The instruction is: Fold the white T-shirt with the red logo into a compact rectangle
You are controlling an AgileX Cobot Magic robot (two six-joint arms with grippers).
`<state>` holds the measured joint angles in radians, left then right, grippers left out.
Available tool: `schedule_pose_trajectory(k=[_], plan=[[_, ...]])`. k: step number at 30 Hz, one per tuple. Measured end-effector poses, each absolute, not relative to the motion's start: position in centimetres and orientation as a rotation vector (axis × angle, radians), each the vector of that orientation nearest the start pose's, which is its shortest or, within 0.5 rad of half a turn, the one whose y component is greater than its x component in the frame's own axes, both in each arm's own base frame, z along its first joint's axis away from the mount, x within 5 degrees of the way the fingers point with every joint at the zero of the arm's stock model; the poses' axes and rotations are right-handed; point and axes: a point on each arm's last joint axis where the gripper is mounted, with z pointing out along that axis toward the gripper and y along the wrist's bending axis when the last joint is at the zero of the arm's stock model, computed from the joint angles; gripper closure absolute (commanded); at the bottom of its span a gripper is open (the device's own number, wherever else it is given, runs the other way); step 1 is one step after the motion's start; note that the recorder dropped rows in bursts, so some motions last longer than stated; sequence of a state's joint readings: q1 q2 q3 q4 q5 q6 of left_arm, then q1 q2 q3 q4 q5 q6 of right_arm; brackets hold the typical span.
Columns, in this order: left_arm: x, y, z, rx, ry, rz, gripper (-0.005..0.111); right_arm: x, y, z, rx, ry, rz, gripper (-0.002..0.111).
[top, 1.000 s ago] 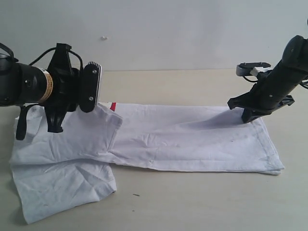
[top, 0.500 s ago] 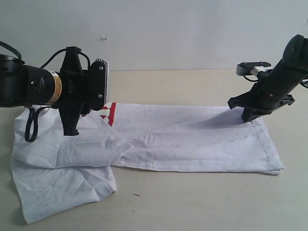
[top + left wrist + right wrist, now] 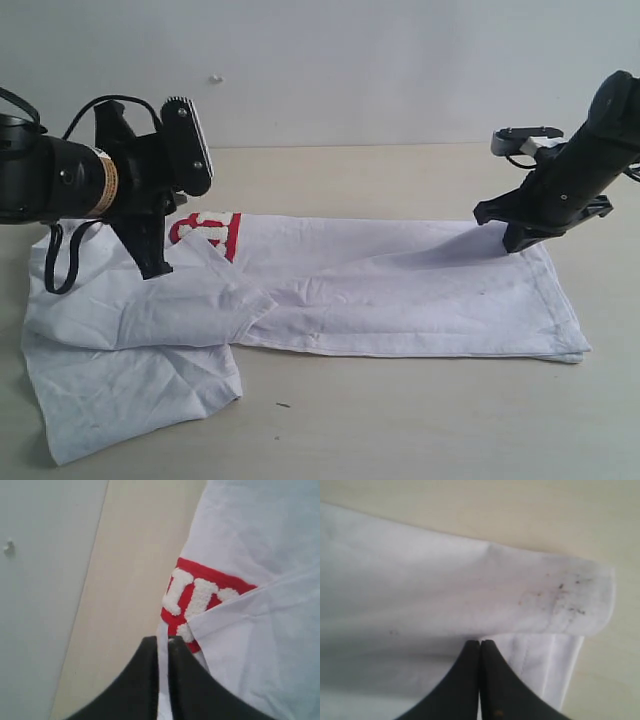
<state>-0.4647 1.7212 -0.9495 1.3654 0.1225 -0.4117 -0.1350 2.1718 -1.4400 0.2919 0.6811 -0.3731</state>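
The white T-shirt (image 3: 400,285) lies on the table as a long band, its left part bunched in overlapping layers. Part of the red logo (image 3: 207,232) shows at the far edge beside the left arm, and its fuzzy white letters show in the left wrist view (image 3: 200,597). My left gripper (image 3: 157,268) points down at the bunched left part and is nearly shut (image 3: 163,641) in the air above the white cloth (image 3: 260,540). My right gripper (image 3: 513,243) presses on the shirt's far right corner, shut (image 3: 480,643) at the edge of a folded-over layer (image 3: 420,580) with dark specks.
The beige table (image 3: 400,420) runs in front of and to the right of the shirt. A pale wall (image 3: 350,70) rises close behind the table's back edge. A black cable loop (image 3: 55,265) hangs from the left arm over the shirt.
The left gripper swung right, then drew back and turned, leaving a flap of cloth laid down and the red logo uncovered. The right arm stayed still.
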Motion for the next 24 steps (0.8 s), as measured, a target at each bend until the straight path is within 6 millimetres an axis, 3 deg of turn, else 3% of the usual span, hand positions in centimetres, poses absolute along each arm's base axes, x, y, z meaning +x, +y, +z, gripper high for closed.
schedule_pose_trajectory(k=[11,16,24], plan=[[30.2,-14.2,23.0,1.097,1.924,0.189,0.107,42.7,-4.1,12.2,-0.05,2.832,0.202,0.108],[29.2,-14.0,21.7,0.992,2.035,0.097,0.107,42.7,-4.1,12.2,-0.05,2.832,0.202,0.108],[27.3,-16.9,20.8,1.066,2.032,0.01,0.107,42.7,-4.0,12.2,-0.039,2.833,0.216,0.108]])
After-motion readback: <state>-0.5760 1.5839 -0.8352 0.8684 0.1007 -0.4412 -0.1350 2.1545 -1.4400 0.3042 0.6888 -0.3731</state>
